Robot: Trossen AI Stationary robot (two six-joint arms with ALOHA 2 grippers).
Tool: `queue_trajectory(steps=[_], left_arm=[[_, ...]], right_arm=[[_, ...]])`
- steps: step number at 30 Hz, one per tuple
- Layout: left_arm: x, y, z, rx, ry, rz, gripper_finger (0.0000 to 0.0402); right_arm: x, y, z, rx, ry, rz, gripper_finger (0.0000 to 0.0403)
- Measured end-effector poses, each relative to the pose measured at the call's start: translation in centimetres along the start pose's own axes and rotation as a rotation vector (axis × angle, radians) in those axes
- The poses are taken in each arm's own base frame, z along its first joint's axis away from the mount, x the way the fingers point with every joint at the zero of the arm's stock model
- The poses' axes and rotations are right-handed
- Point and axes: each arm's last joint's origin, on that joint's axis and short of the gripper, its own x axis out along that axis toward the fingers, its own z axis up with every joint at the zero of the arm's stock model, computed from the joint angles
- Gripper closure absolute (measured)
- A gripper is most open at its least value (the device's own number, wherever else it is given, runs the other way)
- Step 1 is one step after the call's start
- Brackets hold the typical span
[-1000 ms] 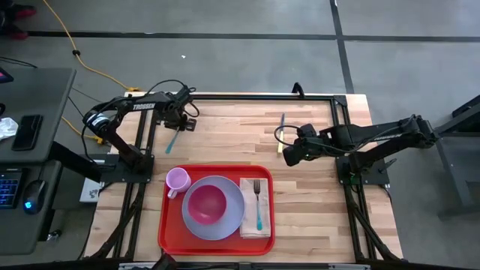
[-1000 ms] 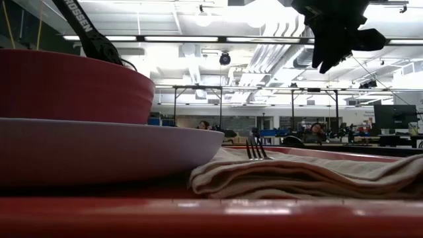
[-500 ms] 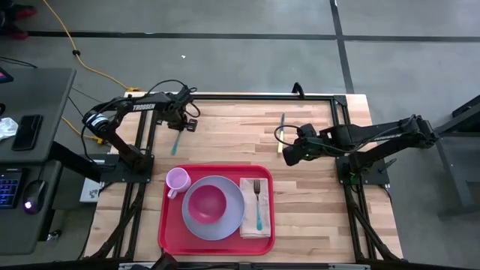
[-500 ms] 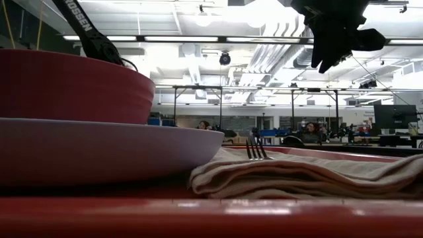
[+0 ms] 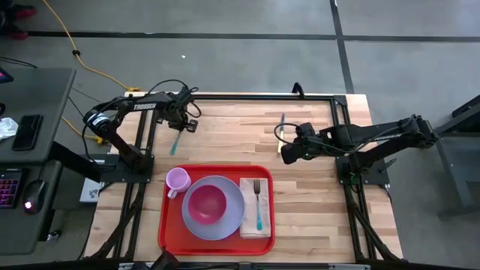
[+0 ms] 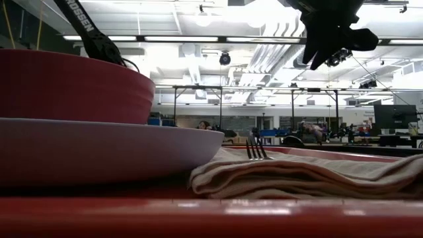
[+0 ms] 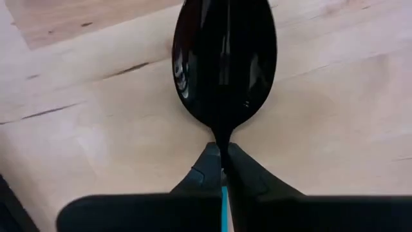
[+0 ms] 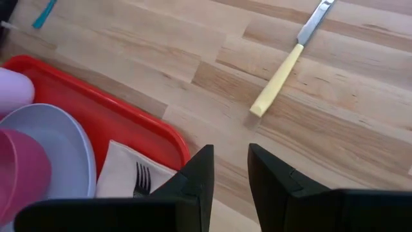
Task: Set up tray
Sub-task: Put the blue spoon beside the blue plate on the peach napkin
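The red tray [image 5: 169,225] lies at the table's near middle. It carries a lavender plate [image 5: 232,217] with a pink bowl [image 5: 206,204], a lilac cup [image 5: 177,180] and a napkin [image 5: 249,225] with a teal-handled fork [image 5: 258,202]. My left gripper [image 5: 178,121] is at the far left, shut on a spoon with a black bowl [image 7: 224,58] and a teal handle [image 5: 174,141]. My right gripper [image 5: 286,154] hovers open right of centre, beyond the tray's far right corner, nothing between its fingers [image 8: 203,171]. A yellow-handled knife [image 8: 278,78] lies on the wood just past it. My left gripper pinches the spoon's thin neck [image 7: 223,138], where the black bowl meets the teal handle, between its two fingertips. The fingers come from above and the handle runs back between them. Whether the spoon is clear of the wood, I cannot tell.
The knife's blade [image 5: 282,120] points toward the far edge. Bare wood lies right of the tray and between the two arms. Black frame rails [image 5: 247,97] run along the table's far edge and both sides. In the low view the plate [image 6: 99,149] and napkin [image 6: 304,177] fill the foreground.
My right gripper has risen a little and shifted slightly toward the table's left. Everything on the tray has stayed where it was.
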Motion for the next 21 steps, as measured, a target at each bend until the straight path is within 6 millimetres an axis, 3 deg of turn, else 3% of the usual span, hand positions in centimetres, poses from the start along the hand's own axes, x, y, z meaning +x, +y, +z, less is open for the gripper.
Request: queue_trajectory(steps=[16, 21], left_arm=[[-4.4, -2.3, 4.1, 0.065, -0.132, -0.266, 0.0368], [-6.3, -4.1, 4.5, 0.121, -0.154, -0.350, 0.0368]], right_arm=[[0.0, 0.9, 0.4, 0.041, -0.044, 0.091, 0.0329], [-0.1, 1.1, 0.6, 0.061, -0.099, 0.093, 0.0329]])
